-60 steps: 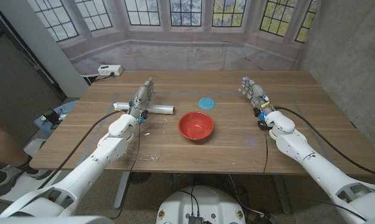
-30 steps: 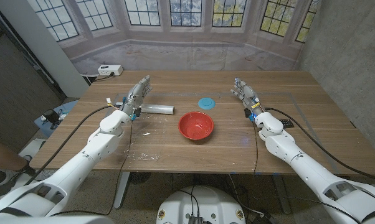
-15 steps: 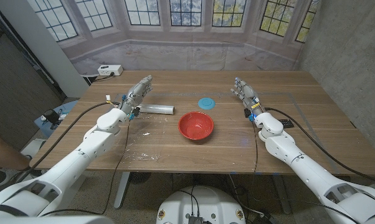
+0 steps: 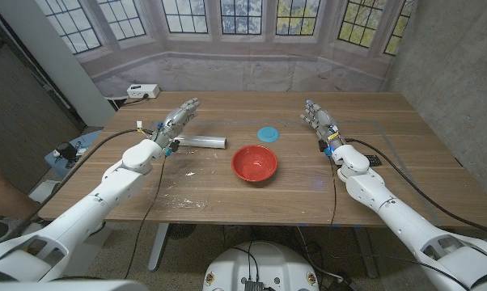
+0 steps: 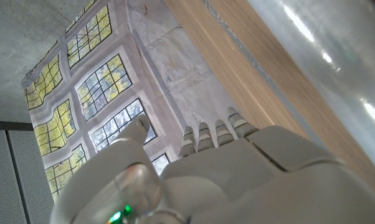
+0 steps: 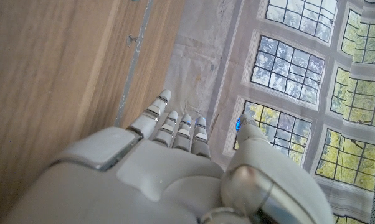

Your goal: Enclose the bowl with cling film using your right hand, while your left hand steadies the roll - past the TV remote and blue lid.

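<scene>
Left robot hand (image 4: pixel 179 118) shifted outward, fingers spread above shiny film roll (image 4: pixel 203 141), apparently untouching; right robot hand (image 4: pixel 318 119) likewise empty.

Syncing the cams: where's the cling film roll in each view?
Head view: cling film roll lies on the wooden table, picture left of the red bowl, just past the left hand.
Left wrist view: the roll runs across the upper right corner, close beyond the left hand.
Right wrist view: not in it.
Shared landmark: the paned windows behind the table.
</scene>
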Robot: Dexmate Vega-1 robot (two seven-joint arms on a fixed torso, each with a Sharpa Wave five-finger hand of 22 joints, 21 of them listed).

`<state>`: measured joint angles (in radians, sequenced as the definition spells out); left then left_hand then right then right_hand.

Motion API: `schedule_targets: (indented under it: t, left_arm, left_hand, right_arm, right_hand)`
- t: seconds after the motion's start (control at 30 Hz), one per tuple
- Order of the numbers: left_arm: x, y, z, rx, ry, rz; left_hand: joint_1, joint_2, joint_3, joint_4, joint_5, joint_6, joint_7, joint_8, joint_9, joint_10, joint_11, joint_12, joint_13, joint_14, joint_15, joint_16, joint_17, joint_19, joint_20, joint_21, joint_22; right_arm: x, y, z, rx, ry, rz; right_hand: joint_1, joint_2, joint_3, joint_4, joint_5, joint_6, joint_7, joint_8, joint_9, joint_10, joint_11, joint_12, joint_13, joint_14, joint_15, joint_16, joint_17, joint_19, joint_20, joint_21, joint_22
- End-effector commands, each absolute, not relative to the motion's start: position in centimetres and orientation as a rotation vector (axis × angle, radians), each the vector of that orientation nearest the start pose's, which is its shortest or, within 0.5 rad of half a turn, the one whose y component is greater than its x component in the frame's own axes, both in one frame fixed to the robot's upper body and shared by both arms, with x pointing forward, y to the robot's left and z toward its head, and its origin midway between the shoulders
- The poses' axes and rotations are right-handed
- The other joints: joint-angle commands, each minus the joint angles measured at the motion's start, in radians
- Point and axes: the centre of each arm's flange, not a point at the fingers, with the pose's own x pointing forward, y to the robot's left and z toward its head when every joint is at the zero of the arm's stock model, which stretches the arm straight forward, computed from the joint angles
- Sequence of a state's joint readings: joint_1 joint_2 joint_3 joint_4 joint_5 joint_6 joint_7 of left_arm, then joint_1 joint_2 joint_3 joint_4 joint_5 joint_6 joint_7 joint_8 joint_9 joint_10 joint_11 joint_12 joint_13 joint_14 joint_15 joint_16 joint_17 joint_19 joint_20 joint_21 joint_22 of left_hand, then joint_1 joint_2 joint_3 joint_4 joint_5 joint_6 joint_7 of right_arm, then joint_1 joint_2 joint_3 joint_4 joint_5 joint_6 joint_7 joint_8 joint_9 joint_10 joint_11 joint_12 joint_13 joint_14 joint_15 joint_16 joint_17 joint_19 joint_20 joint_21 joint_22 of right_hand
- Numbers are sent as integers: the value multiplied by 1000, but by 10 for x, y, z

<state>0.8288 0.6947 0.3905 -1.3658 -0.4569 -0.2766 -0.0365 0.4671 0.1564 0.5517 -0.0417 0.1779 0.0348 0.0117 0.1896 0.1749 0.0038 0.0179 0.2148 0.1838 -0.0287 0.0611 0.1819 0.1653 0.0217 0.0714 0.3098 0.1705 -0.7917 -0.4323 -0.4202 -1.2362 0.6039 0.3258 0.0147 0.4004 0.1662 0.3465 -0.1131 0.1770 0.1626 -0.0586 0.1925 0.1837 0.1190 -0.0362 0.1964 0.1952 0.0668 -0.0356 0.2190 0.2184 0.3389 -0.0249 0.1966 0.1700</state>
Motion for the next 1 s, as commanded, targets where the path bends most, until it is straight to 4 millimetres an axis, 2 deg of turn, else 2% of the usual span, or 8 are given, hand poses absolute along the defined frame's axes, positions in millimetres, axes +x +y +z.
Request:
schedule_targets:
  t: [0.03, 0.27, 0.53, 0.77, 0.87, 1.0]
  left_arm:
    - [620, 339, 15, 492, -662, -123]
    - [609, 356, 26, 592, -694, -83]
    - [604, 359, 34, 734, -712, -78]
    - [600, 360, 40, 845, -715, -72]
    - [597, 358, 43, 930, -721, -51]
    - [595, 358, 46, 981, -708, -48]
  left_hand:
    - [16, 3, 0, -12, 1, 20, 0, 6, 2, 9, 6, 4, 4, 8, -2, 2, 2, 12, 2, -5, 1]
    - [24, 6, 2, -24, 1, 37, 2, 7, 2, 21, 7, 6, 5, 20, -4, 3, 2, 29, -1, -8, 2]
    - [31, 8, 3, -34, 1, 46, -2, 7, 3, 27, -2, 6, 5, 25, -12, 3, 2, 38, -3, -11, 2]
    - [35, 9, 3, -40, 1, 48, -4, 5, 3, 28, -7, 5, 5, 27, -15, 2, 2, 41, -4, -14, 2]
    - [36, 9, 3, -42, 1, 48, -4, 5, 3, 29, -5, 4, 5, 28, -16, 2, 2, 45, -7, -15, 2]
    - [38, 11, 3, -43, 0, 44, -4, 2, 3, 30, -5, 4, 5, 29, -20, 1, 2, 48, -8, -16, 2]
  right_arm:
    - [672, -252, -22, 44, -610, 244]
    - [677, -247, -20, 40, -604, 256]
    - [679, -248, -19, 36, -618, 251]
    - [678, -252, -17, 26, -631, 242]
    - [678, -254, -16, 24, -640, 241]
    - [679, -255, -16, 19, -651, 241]
  right_hand:
    - [11, -1, 6, -6, 1, 13, 1, 4, 5, 15, 1, 5, 4, 10, -37, 4, 1, 11, -3, 6, 5]
    - [14, -1, 7, -7, 1, 14, 2, 5, 5, 15, 0, 5, 3, 11, -38, 4, 1, 12, -4, 6, 5]
    - [16, -1, 7, -8, 0, 14, 1, 4, 5, 15, -1, 4, 3, 11, -39, 4, 0, 16, 2, 7, 5]
    - [18, -3, 7, -10, 0, 14, 1, 4, 4, 12, -1, 3, 3, 6, -41, 2, -1, 14, -6, 6, 5]
    - [21, -5, 7, -13, -1, 12, 12, 3, 4, 10, -1, 1, 2, 10, -39, 3, -3, 15, -8, 6, 5]
    - [25, -8, 7, -16, -1, 12, 23, 1, 3, 3, 2, -2, 0, 11, -37, 2, -5, 15, -26, 5, 4]
